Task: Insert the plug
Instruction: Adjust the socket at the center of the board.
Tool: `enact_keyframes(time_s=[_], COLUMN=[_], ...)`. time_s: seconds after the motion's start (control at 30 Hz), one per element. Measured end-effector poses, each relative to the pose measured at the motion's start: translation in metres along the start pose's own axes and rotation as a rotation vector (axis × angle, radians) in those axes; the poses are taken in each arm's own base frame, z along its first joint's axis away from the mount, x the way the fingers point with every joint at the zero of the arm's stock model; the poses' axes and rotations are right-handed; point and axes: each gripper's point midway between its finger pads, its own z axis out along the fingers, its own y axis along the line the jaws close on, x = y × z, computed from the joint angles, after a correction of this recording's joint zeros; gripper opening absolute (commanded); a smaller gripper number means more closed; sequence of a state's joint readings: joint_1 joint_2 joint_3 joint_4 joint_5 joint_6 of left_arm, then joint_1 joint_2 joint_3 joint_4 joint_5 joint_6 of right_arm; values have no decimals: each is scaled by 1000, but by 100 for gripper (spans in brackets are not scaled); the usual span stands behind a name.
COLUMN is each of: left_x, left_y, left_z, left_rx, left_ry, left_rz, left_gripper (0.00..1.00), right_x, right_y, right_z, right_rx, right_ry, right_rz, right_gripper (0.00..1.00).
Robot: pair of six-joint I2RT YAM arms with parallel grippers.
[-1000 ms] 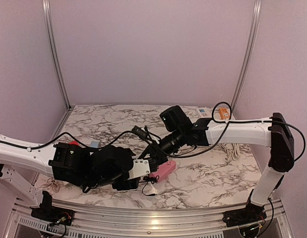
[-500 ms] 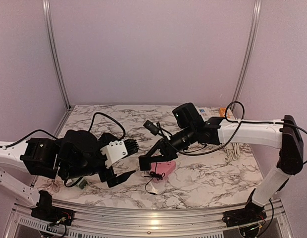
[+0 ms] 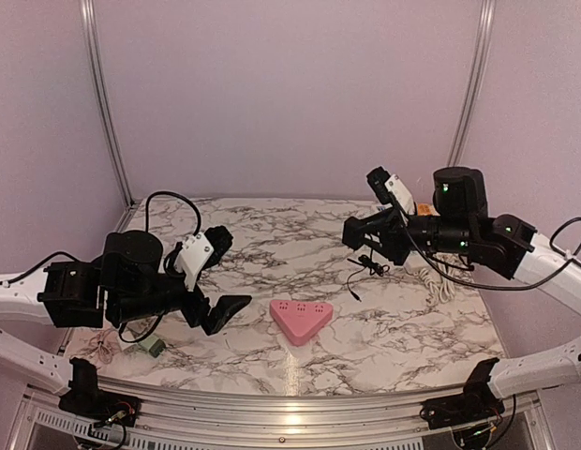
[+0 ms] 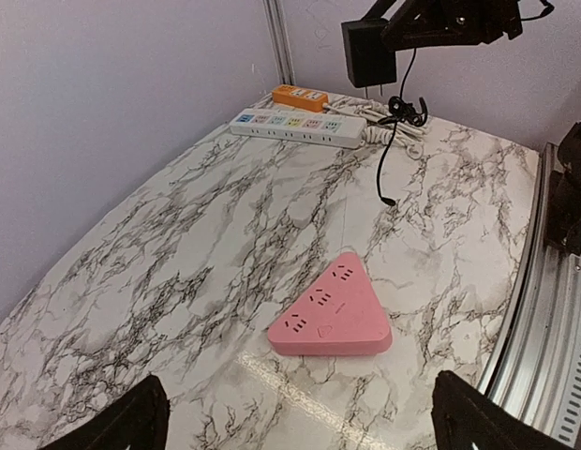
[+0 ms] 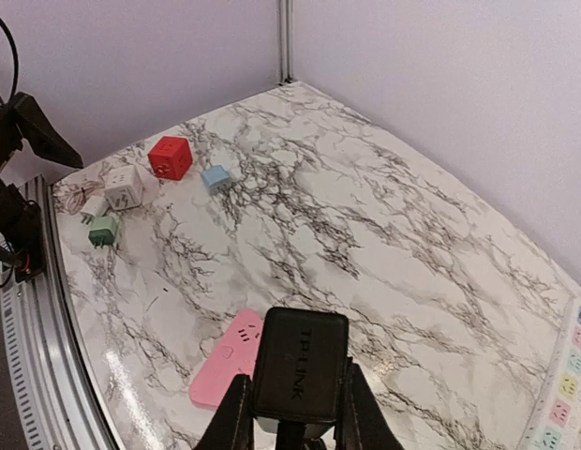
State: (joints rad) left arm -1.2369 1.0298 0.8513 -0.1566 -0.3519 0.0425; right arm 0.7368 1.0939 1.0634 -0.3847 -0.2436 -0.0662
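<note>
The plug (image 5: 298,366), a black adapter block, is clamped between the fingers of my right gripper (image 5: 298,414). From above, the right gripper (image 3: 365,230) holds the plug (image 3: 353,232) high over the table's right rear, with its thin black cable (image 3: 365,267) dangling. The pink triangular socket strip (image 3: 300,320) lies flat on the marble near the front centre, sockets up. My left gripper (image 3: 223,275) hangs to its left, jaws wide open and empty. In the left wrist view the left gripper (image 4: 305,427) faces the strip (image 4: 333,309), well short of it.
A white power strip (image 4: 295,127) and an orange one (image 4: 300,96) lie at the back right. Red (image 5: 169,157), white (image 5: 124,186), blue (image 5: 215,177) and green (image 5: 102,231) cube adapters sit at the left front. A metal rail (image 3: 290,412) edges the table front.
My left gripper opened, left the pink strip and drew back to the left. My right arm pulled up and away to the right rear, carrying the plug off the strip.
</note>
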Motion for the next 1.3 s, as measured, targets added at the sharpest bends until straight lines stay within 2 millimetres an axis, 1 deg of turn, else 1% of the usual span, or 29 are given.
enact_keyframes(time_s=[0.07,0.13,0.23,0.4,0.6,0.7,0.77,0.87,1.0,1.13,1.2,1.27,1.3], left_x=[-1,-1,4,18,25,35,46,61,84,94,94,94,94], left_y=[0,1,1,0,-4,-6,-7,-9,-15,-23,-26,-29,-30], left_z=[3,7,14,23,38,48,56,67,85,105,114,121,124], left_rx=[4,1,4,18,27,20,7,-13,-34,-40,-40,-37,-38], left_ry=[-5,-6,-1,20,36,71,104,152,229,282,296,303,304], left_rz=[-35,-63,-103,-166,-241,-276,-303,-338,-373,-399,-409,-418,-424], left_gripper=[99,99,99,99,99,99,99,99,99,99,99,99,99], right_x=[10,25,46,65,93,108,117,123,121,121,126,132,135], right_y=[-14,-27,-38,-41,-43,-42,-39,-33,-26,-20,-22,-32,-40], right_z=[-10,-16,-17,-6,13,25,34,44,56,67,72,74,73], right_rx=[100,185,255,264,260,245,217,170,114,66,74,125,174], right_ry=[6,24,60,59,21,24,31,30,7,-9,2,24,36], right_rz=[-18,-19,-8,7,7,7,3,-13,-40,-61,-63,-57,-52], right_gripper=[0,0,0,0,0,0,0,0,0,0,0,0,0])
